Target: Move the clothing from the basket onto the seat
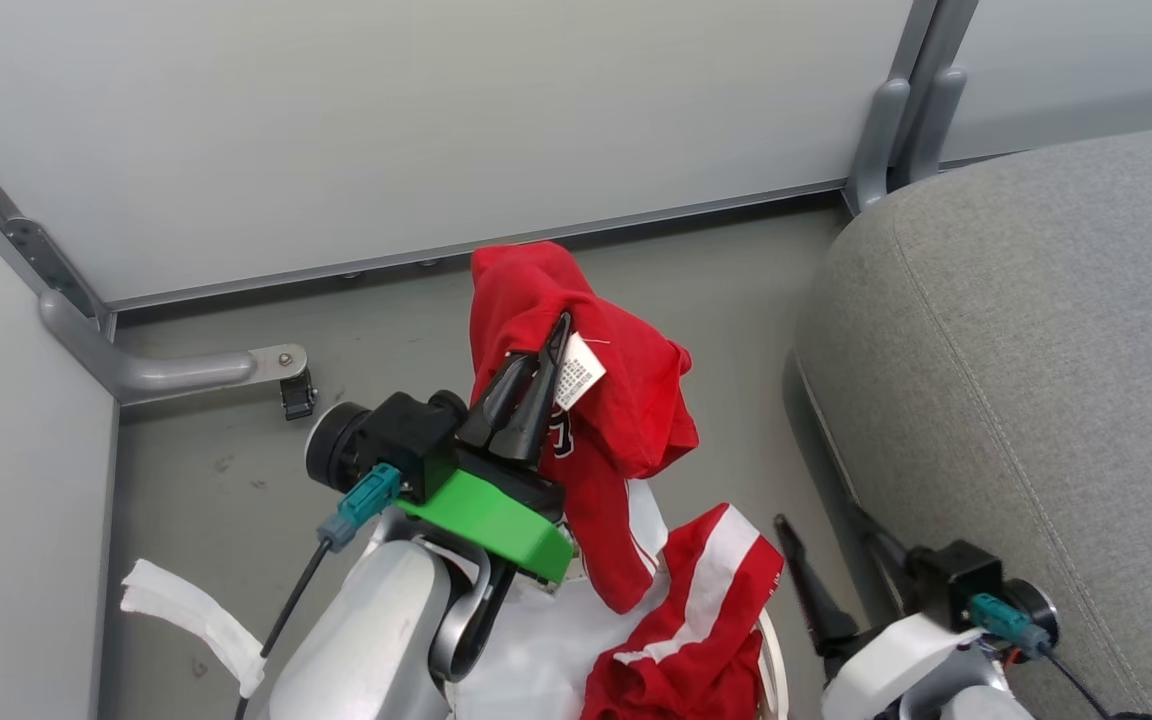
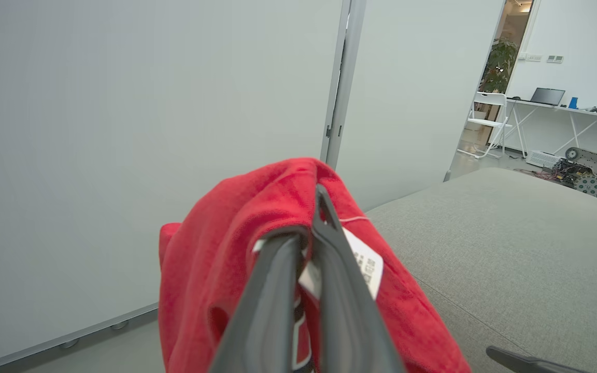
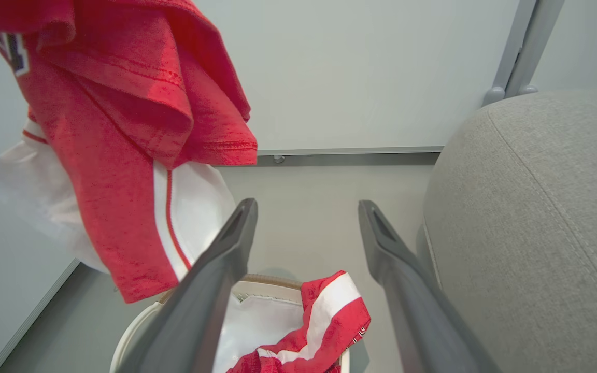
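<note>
Head view: we see the left hand (image 1: 551, 340) clenched on a red shirt (image 1: 626, 400), which hangs from its fingers above the floor (image 1: 236, 480), its lower end reaching down to the basket (image 1: 774, 660). A white label (image 1: 578, 372) lies against the fingers. A striped garment (image 1: 706, 620), red with a broad white band, lies in the basket and drapes over its rim. The right hand (image 1: 818, 518) stands released, its fingers spread, between the basket and the grey seat (image 1: 1036, 350). No clothing lies on the seat.

Left wrist view: we look along the left hand (image 2: 311, 217), its two fingers pressed together on a fold of the red shirt (image 2: 215, 248) beside the label (image 2: 368, 261). The seat (image 2: 511, 233) lies to the right of the shirt.

Right wrist view: the right hand (image 3: 308, 204) holds nothing, its fingers wide apart. Below them we see the basket (image 3: 272, 280) with the striped garment (image 3: 324, 321). The red shirt (image 3: 122, 155) hangs at the upper left, and the seat (image 3: 537, 207) lies at the right.
</note>
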Tool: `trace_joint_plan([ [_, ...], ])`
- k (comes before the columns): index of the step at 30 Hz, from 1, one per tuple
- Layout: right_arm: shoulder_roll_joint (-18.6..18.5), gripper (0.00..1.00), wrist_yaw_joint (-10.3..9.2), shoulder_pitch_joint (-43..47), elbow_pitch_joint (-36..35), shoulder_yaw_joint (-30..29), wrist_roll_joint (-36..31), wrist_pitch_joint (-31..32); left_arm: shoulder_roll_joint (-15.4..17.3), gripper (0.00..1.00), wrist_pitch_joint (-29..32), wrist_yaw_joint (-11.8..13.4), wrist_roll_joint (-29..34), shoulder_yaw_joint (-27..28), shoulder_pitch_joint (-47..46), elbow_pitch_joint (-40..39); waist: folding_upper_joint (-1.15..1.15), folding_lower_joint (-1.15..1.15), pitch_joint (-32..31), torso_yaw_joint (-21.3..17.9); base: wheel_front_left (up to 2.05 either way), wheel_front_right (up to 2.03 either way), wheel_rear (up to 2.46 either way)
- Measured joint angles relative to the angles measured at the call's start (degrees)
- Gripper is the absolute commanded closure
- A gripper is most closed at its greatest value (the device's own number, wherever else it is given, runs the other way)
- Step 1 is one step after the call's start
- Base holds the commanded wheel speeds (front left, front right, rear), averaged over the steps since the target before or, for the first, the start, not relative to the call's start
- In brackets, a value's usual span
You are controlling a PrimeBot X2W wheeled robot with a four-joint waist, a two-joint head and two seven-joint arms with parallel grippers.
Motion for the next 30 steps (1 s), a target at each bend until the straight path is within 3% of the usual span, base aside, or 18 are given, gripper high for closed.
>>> trace_joint_plan([
  [8,-0.74,0.0,0.01,-6.12,-5.04,11.24,-2.7,-0.01,0.02,1.0,0.0,0.0,-1.53,-3.16,-0.42,-0.49,0.0,0.0,0.06,1.08,0.0,0.0,0.0],
  [18,1.91,0.0,0.01,-15.75,1.38,12.77,-8.42,-0.02,0.02,1.0,0.01,0.0,-4.86,-11.47,-1.03,-1.12,0.0,0.0,0.35,5.45,0.0,0.0,0.0],
  [19,2.13,0.55,0.01,-15.9,2.44,13.01,-7.77,-0.02,0.03,1.0,0.0,0.0,-5.34,-12.2,-1.02,-1.19,0.0,0.0,0.33,6.1,0.0,0.0,0.0],
  [20,2.27,1.0,0.01,-15.99,3.39,13.43,-6.91,-0.01,0.02,1.0,0.0,0.0,-5.59,-12.66,-1.02,-1.18,0.0,0.0,0.32,6.6,0.0,0.0,0.0],
  [25,2.74,1.0,0.01,-16.14,5.33,14.7,-3.21,-0.01,0.04,1.0,0.01,0.0,-6.11,-12.69,-0.91,-0.93,0.0,0.0,0.21,8.83,0.0,0.0,0.0],
  [26,2.78,1.0,0.01,-16.13,5.25,14.58,-2.66,-0.01,0.08,0.44,0.0,0.01,-6.06,-12.28,-0.83,-0.94,0.0,0.0,0.22,8.83,0.0,0.0,0.0],
  [27,2.8,1.0,0.01,-16.03,5.15,14.38,-2.2,-0.01,0.08,0.0,-0.01,0.01,-5.97,-12.11,-0.81,-0.7,0.0,0.0,0.23,8.73,0.0,0.0,0.0],
  [30,2.83,1.0,0.01,-15.04,4.33,13.14,-0.87,0.0,0.01,0.0,-0.02,0.09,-5.21,-11.02,-0.32,-0.15,0.0,0.0,0.25,7.78,0.0,0.0,0.0],
])
